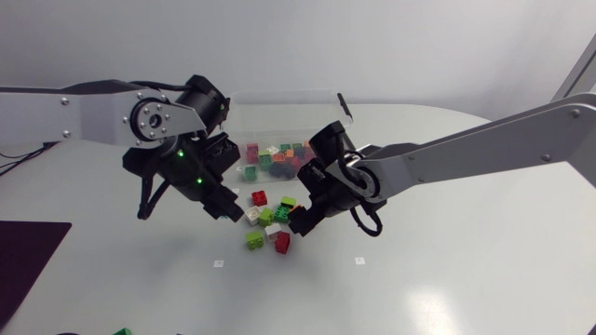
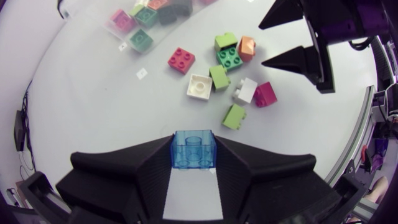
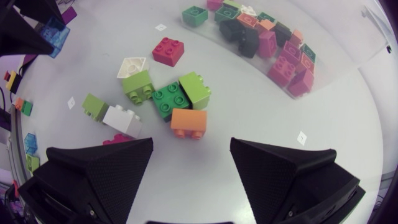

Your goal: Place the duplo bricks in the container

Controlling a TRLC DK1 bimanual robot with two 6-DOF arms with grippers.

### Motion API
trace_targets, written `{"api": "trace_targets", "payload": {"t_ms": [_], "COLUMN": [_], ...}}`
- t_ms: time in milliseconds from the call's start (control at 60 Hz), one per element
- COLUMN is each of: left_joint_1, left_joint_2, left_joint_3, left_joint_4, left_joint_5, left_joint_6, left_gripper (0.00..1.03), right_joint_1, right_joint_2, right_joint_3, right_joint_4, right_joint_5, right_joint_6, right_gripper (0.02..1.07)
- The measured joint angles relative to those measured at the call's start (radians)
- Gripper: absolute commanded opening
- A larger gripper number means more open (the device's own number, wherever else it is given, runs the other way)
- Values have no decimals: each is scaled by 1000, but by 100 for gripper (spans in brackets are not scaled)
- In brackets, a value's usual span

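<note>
My left gripper (image 2: 193, 160) is shut on a translucent blue brick (image 2: 194, 145), held above the table beside the loose pile. In the head view the left gripper (image 1: 226, 207) hangs just left of the pile. My right gripper (image 3: 189, 155) stands open over the pile's other side, with an orange brick (image 3: 189, 122) just ahead of its fingers. Around that lie a dark green brick (image 3: 170, 99), light green bricks (image 3: 195, 89), white bricks (image 3: 122, 119) and a red brick (image 3: 168, 50). The clear container (image 1: 331, 104) behind the pile holds several bricks.
The loose pile (image 1: 268, 221) lies between both grippers, close to the container's front wall. Small white markers (image 1: 218, 264) sit on the table. A dark mat (image 1: 28, 251) lies at the left edge, and a green brick (image 1: 121, 331) shows at the table's front edge.
</note>
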Motion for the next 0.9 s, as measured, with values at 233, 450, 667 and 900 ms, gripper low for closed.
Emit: {"api": "trace_targets", "payload": {"t_ms": [233,450,667,900], "left_joint_1": [33,56,80,80], "left_joint_2": [-31,-88,-95,-95], "left_joint_3": [87,123,145,198], "left_joint_4": [8,69,121,178], "left_joint_5": [0,0,0,0], "left_joint_6": [0,0,-1,-5], "left_gripper": [19,19,19,19], "right_joint_1": [5,5,5,5], "right_joint_2": [61,107,134,139], "right_joint_3": [76,130,174,188], "right_joint_4": [-41,-66,-98,-114], "right_joint_5": [13,14,14,14], "right_joint_6": [0,0,0,0], "right_gripper": [83,69,53,30]}}
